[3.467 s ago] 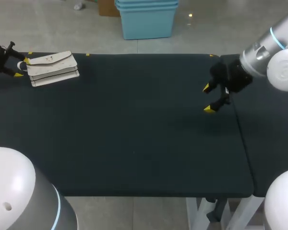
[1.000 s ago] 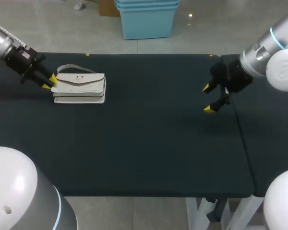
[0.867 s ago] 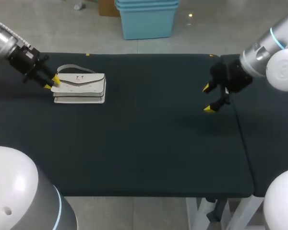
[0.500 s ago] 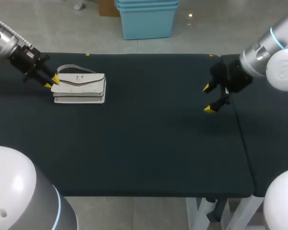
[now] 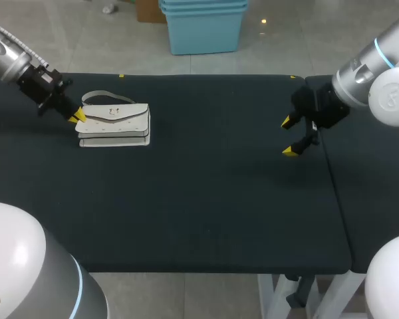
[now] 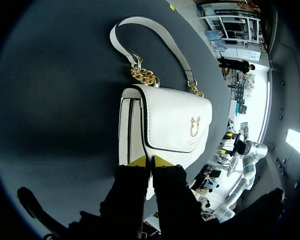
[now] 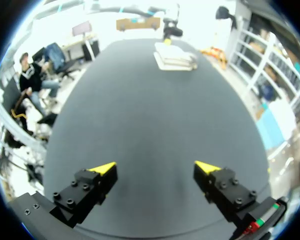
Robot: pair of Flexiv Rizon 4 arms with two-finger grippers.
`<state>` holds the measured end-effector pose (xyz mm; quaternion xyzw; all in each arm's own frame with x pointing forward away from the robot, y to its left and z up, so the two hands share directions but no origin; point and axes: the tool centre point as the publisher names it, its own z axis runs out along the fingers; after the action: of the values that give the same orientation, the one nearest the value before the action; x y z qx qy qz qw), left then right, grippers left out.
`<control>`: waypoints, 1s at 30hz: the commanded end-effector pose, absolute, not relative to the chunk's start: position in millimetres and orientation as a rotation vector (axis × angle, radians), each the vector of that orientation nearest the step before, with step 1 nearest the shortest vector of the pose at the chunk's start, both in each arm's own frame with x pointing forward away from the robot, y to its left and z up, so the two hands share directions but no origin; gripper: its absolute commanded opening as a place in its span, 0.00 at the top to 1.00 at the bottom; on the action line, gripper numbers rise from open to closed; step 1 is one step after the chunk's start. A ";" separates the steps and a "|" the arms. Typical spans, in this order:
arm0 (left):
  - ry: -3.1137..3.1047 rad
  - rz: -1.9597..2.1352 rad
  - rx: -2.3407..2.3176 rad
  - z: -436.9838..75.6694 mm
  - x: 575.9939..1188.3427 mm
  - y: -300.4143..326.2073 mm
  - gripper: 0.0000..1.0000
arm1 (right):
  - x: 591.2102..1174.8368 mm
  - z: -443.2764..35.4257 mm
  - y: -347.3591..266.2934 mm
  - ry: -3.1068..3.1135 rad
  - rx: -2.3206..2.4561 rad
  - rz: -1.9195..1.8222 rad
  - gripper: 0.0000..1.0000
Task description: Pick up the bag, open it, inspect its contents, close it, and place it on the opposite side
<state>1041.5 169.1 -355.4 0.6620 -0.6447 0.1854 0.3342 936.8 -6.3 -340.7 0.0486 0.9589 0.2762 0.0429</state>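
A white handbag (image 5: 114,124) with a gold clasp lies flat at the table's far left, its strap (image 5: 100,96) looped behind it. My left gripper (image 5: 78,116) sits at the bag's left end. In the left wrist view the bag (image 6: 170,125) is straight ahead of that gripper (image 6: 150,161), whose yellow tips are pressed close together on the flap's edge. The strap (image 6: 150,35) and gold chain lie beyond. My right gripper (image 5: 289,136) hangs open above the table's right side, far from the bag. In its own view the right gripper (image 7: 155,167) holds nothing, and the bag (image 7: 175,56) is small at the far end.
The dark tabletop (image 5: 206,193) runs wide between the bag and my right gripper. A seam (image 5: 332,179) splits it near the right side, just past that gripper. The front edge lies near the view's bottom.
My left gripper brought the bag in from the far left corner, then closed its fingers at the flap's edge. The bag shifted slightly right. The right arm has kept still.
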 end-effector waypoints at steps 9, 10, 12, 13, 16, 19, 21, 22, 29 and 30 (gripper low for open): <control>-1.782 0.522 1.651 -354.0 1015.2 100.0 1.00 | 937.4 -341.0 -6.3 2.934 0.146 0.847 0.00; -1.785 0.522 1.635 -354.1 1014.2 95.4 1.00 | 937.4 -341.0 -6.3 2.934 0.146 0.847 0.00; -1.811 0.514 1.617 -354.8 1012.0 85.8 1.00 | 937.4 -341.0 -6.3 2.934 0.146 0.847 0.00; -1.811 0.514 1.617 -354.8 1012.0 85.8 1.00 | 937.4 -341.0 -6.3 2.934 0.146 0.847 0.00; -1.811 0.514 1.617 -354.8 1012.0 85.8 1.00 | 937.4 -341.0 -6.3 2.934 0.146 0.847 0.00; -1.811 0.514 1.617 -354.8 1012.0 85.8 1.00 | 937.4 -341.0 -6.3 2.934 0.146 0.847 0.00; -1.811 0.514 1.617 -354.8 1012.0 85.8 1.00 | 937.4 -341.0 -6.3 2.934 0.146 0.847 0.00; -1.811 0.514 1.617 -354.8 1012.0 85.8 1.00 | 937.4 -341.0 -6.3 2.934 0.146 0.847 0.00; -1.816 0.504 1.610 -356.7 1011.3 80.8 1.00 | 937.4 -341.0 -6.3 2.934 0.146 0.847 0.00; -1.816 0.506 1.584 -357.5 1009.9 75.2 1.00 | 937.4 -341.0 -6.3 2.934 0.146 0.847 0.00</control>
<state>1012.6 84.0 -354.2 0.6114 -0.6933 0.1920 0.3297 936.6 -6.4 -340.6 0.0486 0.9589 0.2763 0.0430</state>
